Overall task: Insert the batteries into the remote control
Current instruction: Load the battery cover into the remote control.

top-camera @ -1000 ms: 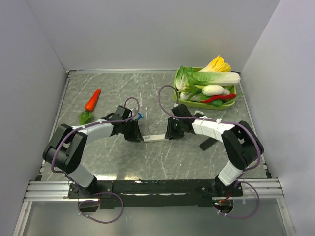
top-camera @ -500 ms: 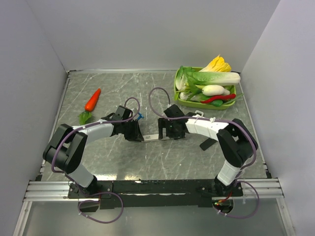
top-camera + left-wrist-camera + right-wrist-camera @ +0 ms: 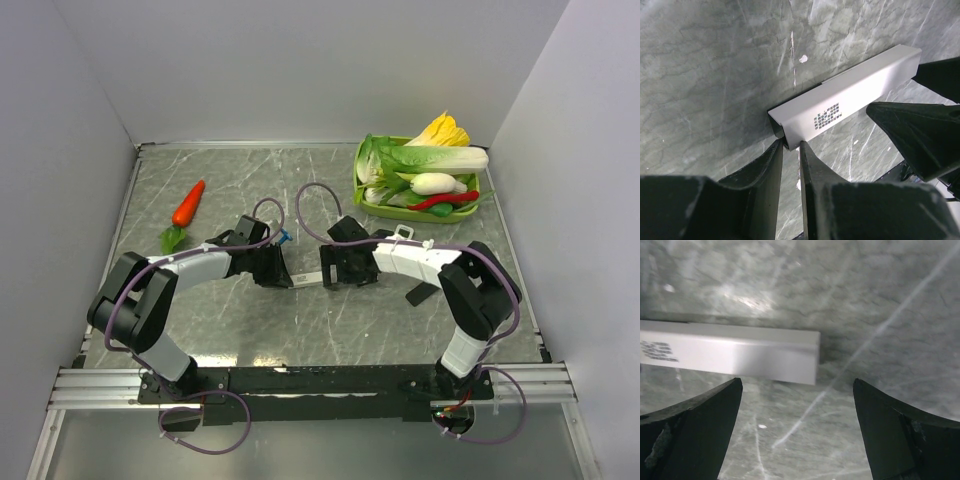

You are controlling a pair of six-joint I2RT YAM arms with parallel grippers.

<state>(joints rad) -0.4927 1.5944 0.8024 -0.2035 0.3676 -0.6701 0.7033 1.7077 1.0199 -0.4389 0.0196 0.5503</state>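
Note:
The remote control (image 3: 307,279) is a slim white bar lying on the marble table between my two grippers. In the left wrist view the remote control (image 3: 850,100) shows a small printed label, and my left gripper (image 3: 790,145) is shut on the corner of its near end. My left gripper (image 3: 283,275) holds it from the left. My right gripper (image 3: 330,268) stands over the bar's right end. In the right wrist view the right gripper (image 3: 797,385) is wide open, and the end of the remote control (image 3: 740,357) lies just beyond its fingertips. The batteries are out of view.
A green tray (image 3: 362,160) of toy vegetables stands at the back right. A toy carrot (image 3: 188,203) lies at the left. A small blue piece (image 3: 285,238) sits behind my left gripper, and a flat black object (image 3: 421,293) lies inside the bend of my right arm.
My right gripper has opened wide and slid left along the remote. My left gripper keeps its hold and has barely moved.

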